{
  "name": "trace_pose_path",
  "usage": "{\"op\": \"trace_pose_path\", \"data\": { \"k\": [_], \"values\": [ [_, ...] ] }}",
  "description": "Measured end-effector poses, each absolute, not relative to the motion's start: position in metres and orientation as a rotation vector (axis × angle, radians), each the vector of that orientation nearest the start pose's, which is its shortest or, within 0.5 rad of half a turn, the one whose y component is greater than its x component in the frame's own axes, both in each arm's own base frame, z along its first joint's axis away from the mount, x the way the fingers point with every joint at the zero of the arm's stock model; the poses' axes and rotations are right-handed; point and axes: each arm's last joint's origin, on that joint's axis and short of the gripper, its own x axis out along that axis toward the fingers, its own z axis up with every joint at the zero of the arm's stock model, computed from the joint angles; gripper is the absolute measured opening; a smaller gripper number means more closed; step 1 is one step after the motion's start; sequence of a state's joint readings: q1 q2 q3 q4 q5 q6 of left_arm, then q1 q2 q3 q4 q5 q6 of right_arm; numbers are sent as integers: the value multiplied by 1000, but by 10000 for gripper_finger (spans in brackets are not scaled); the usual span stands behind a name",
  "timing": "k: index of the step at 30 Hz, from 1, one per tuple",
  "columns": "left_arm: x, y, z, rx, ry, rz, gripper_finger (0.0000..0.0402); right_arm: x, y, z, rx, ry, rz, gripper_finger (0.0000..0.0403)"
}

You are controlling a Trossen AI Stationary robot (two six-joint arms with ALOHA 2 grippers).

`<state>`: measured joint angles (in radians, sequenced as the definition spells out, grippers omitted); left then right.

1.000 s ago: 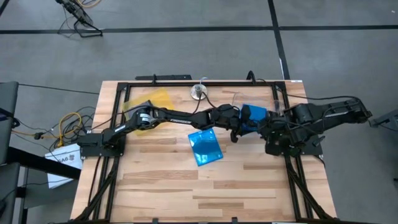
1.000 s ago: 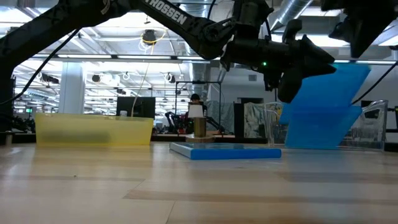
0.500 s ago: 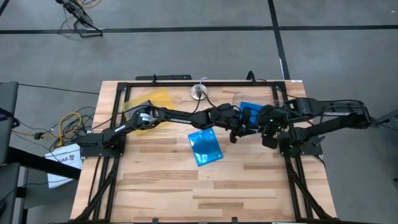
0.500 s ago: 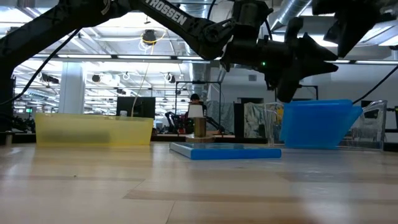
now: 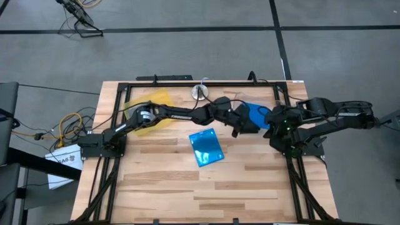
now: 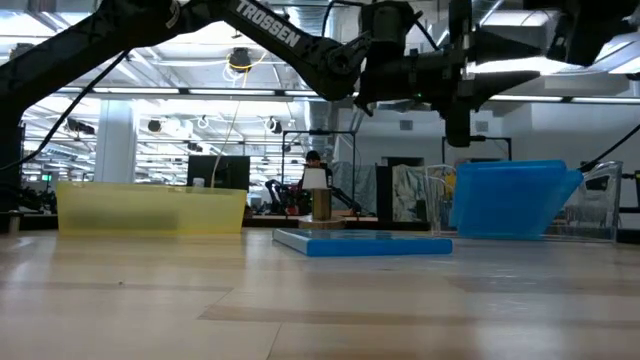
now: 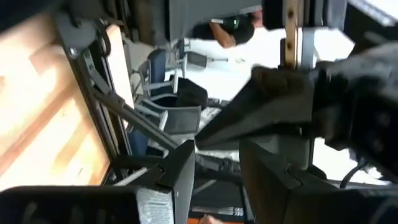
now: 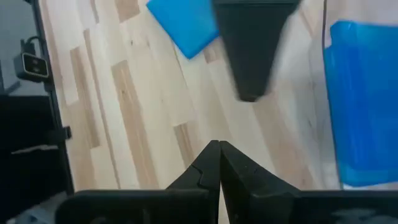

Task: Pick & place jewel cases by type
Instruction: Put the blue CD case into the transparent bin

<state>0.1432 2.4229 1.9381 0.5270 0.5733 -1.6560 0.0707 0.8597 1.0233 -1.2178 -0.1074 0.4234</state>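
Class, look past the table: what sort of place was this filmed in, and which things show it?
Probably a large robotics lab or workshop: exposed ceiling ducts, a person at a workstation behind the table, cables on the grey floor, and a black-framed wooden table carrying two arms.

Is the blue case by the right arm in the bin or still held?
In the bin, released. In the low view the blue case leans inside the clear bin, no fingers on it. The right gripper is shut and empty.
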Motion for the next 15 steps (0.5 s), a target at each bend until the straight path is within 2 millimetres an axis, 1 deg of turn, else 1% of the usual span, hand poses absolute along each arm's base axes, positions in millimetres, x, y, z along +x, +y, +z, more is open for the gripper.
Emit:
{"op": "trace_pose_path", "data": {
  "k": [4, 6, 8, 11, 15],
  "values": [
    [552, 54, 220, -1591, 362, -371, 119, 127, 17, 318, 431, 1092, -66, 0],
    [551, 52, 220, -1579, 396, -340, 119, 125, 19, 317, 418, 1111, -51, 0],
    [547, 52, 226, -1534, 437, -288, 119, 123, 21, 316, 407, 1137, -42, 0],
    [534, 57, 243, -1402, 486, -168, 119, 117, 22, 316, 418, 1153, -48, 0],
    [506, 59, 264, -1204, 609, 33, 119, 114, 21, 318, 429, 1136, -69, 0]
  ]
}}
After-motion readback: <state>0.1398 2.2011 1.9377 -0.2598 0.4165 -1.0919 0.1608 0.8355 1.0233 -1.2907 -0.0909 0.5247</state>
